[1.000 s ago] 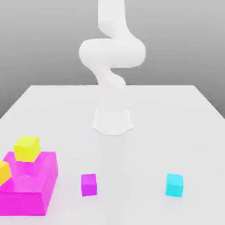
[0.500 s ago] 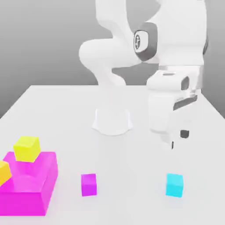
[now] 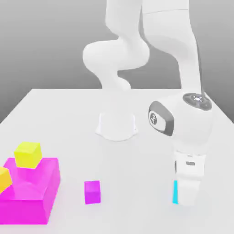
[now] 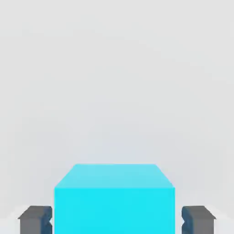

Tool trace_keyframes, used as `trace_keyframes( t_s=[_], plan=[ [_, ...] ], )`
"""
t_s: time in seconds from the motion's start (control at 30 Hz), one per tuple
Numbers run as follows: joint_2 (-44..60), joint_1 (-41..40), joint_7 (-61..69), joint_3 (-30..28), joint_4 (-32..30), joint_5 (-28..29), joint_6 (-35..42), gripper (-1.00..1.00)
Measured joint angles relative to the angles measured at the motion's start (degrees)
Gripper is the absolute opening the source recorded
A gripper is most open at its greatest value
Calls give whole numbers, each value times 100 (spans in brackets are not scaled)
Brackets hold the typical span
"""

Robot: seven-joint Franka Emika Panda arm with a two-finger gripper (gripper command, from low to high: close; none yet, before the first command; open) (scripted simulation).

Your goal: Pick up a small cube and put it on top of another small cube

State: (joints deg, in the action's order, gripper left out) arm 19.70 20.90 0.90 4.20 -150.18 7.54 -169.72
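Note:
The small cube (image 3: 175, 192) is cyan and sits on the white table at the front of the exterior view's right. Just a thin strip of it shows beside the hand. My gripper (image 3: 185, 197) has come straight down over it. In the hand view the cyan cube (image 4: 114, 201) lies between the two dark fingers (image 4: 35, 220), with a gap still at its sides, so the gripper (image 4: 116, 221) is open around it. The cube rests on the table. A small magenta cube (image 3: 92, 192) stands apart on the exterior view's left of it.
A large magenta block (image 3: 41, 196) sits at the front of the exterior view's left, with one yellow cube (image 3: 28, 154) on top of it and another (image 3: 3, 179) at its edge. The arm's round base (image 3: 117, 125) stands mid-table.
The arm swung in from out of view and dropped onto the cyan cube. Its fingers have not yet closed onto the cube's sides.

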Motion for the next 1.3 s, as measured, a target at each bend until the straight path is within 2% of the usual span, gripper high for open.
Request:
trace_keyframes(
  t_s=[0.1,0.3,0.9,1.3],
  plan=[
    [43,16,-14,-18,8,19,-32,-100],
    [-1003,-234,291,263,-185,-373,822,-100],
    [-1371,-2108,651,-1457,1054,-547,2499,-100],
    [-1614,-3732,1048,-2276,1926,-880,3561,-100]
  ],
)
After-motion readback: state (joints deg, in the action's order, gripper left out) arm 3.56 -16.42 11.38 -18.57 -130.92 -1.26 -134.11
